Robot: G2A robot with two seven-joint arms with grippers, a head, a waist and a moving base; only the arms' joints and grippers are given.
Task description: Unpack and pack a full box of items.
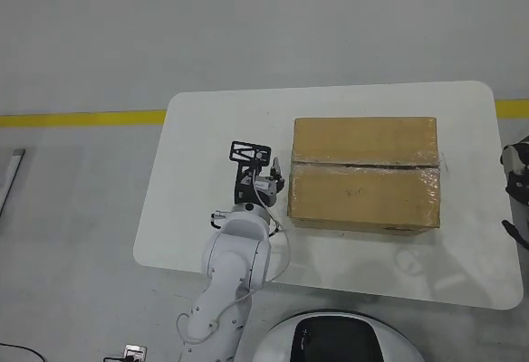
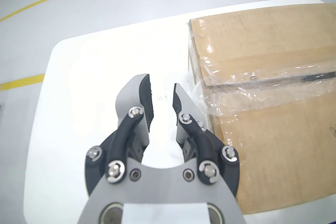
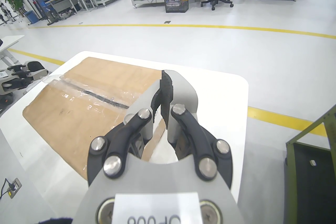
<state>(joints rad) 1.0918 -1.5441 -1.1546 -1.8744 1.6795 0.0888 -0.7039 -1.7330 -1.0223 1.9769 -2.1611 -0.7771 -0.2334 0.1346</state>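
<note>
So: the taped-shut cardboard box (image 1: 364,174) sits on the white table (image 1: 201,190). The left gripper (image 2: 160,87) hangs just beside one end, fingers spread and empty. The right gripper (image 3: 164,86) is near the other end, pressed together. Best bet is to lift the tape seam (image 2: 262,83) at its end and brace the box.

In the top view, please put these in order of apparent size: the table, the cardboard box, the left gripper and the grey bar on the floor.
1. table
2. cardboard box
3. left gripper and grey bar: about alike, and the bar lies farther off on the floor, so I do not rank them.
</note>
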